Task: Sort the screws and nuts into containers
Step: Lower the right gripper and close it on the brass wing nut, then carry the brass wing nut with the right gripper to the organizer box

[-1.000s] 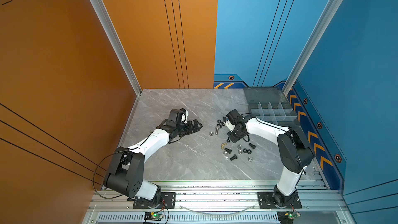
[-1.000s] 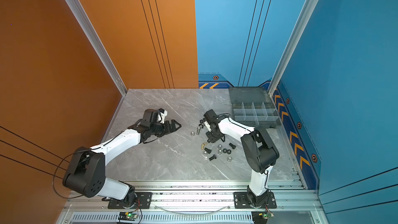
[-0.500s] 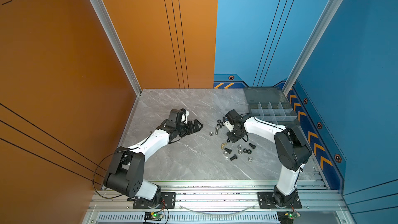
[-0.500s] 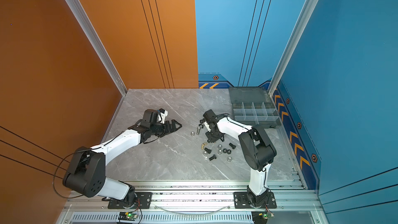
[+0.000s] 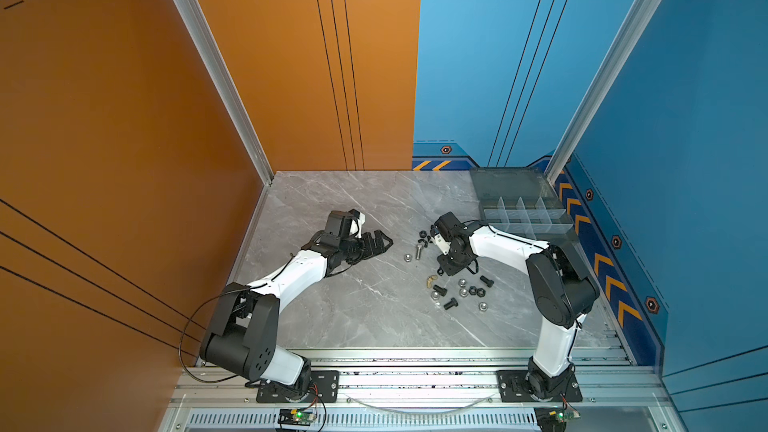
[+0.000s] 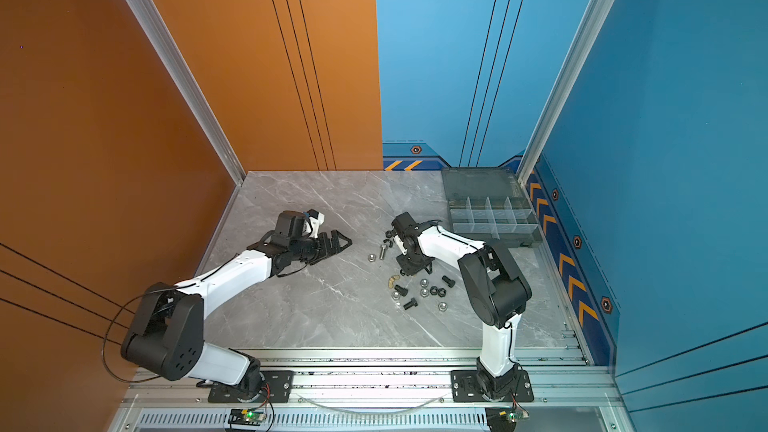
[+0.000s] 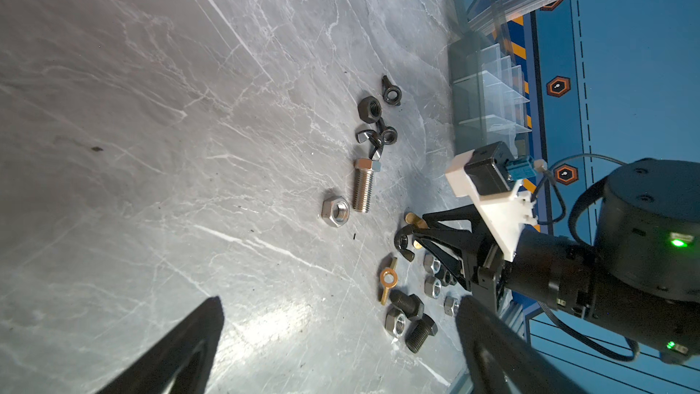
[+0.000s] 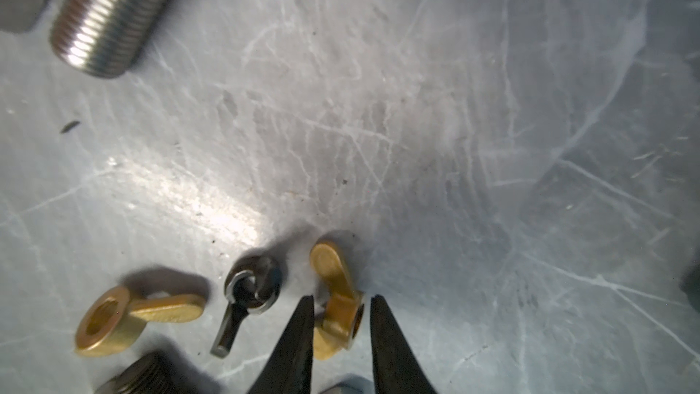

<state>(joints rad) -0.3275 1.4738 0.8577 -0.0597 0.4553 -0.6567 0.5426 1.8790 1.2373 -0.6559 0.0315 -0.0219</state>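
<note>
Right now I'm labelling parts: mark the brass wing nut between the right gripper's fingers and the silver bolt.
Brass wing nut [image 8: 341, 308]: right wrist view, threaded hub.
Silver bolt [image 7: 363, 191]: left wrist view, threaded shank.

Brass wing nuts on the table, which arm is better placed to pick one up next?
Right. The right pincer is down at the table, tips flanking one brass wing nut. The left pincer is open, well away from the hardware pile, nothing between its tips.
</note>
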